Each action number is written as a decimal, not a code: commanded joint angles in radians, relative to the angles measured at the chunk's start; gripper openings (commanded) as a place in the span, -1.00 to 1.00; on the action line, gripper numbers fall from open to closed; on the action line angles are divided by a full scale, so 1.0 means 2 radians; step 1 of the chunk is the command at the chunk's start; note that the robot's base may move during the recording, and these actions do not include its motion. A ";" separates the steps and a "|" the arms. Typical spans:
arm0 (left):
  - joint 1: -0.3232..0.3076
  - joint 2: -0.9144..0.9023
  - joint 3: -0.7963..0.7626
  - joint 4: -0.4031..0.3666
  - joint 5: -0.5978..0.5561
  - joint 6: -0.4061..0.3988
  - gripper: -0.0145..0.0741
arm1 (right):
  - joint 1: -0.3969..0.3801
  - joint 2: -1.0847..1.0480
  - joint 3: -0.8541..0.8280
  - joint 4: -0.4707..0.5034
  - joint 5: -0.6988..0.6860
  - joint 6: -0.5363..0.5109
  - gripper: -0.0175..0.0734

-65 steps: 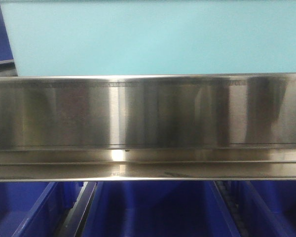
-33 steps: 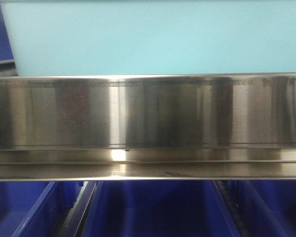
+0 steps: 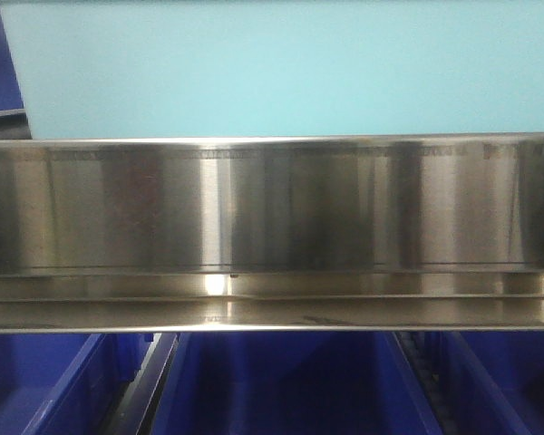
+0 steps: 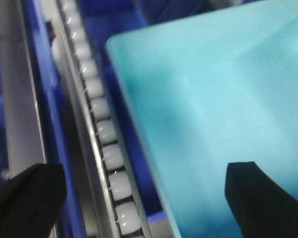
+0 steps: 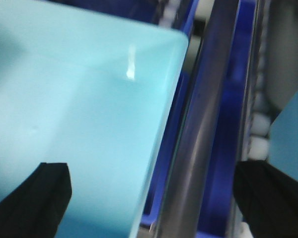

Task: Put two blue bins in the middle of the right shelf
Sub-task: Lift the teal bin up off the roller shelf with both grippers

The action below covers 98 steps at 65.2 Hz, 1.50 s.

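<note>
Front-facing view | blue bin (image 3: 281, 68) long axis along steel rail (image 3: 272, 208) | left end effector (image 4: 144, 171), right end effector (image 5: 151, 168) spread

The bin (image 3: 281, 68) is smooth, pale aqua plastic with a soft sheen that catches a small highlight. The shelf rail (image 3: 272, 208) is shiny brushed steel with streaky reflections. The crates (image 3: 281, 385) are dark blue plastic. The rollers (image 4: 111, 157) look like glossy white plastic.
</note>
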<state>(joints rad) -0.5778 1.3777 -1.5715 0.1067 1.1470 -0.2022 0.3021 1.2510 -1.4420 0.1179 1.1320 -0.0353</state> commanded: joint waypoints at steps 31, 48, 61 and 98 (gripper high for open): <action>-0.002 0.113 -0.027 0.004 0.037 -0.034 0.57 | 0.000 0.136 -0.024 -0.008 0.004 0.036 0.64; -0.002 0.131 -0.027 0.004 0.036 -0.034 0.05 | 0.000 0.157 -0.024 -0.008 0.002 0.036 0.17; -0.002 0.131 -0.027 0.005 0.019 -0.034 -0.92 | 0.000 0.157 -0.022 -0.008 0.000 0.044 -0.97; -0.002 0.111 -0.097 0.000 0.035 -0.035 -0.92 | 0.000 0.116 -0.037 -0.008 -0.030 0.045 -0.95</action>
<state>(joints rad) -0.5778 1.6372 -1.7014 0.1102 1.2352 -0.2802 0.3032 1.5321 -1.4854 0.1178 1.1260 0.0716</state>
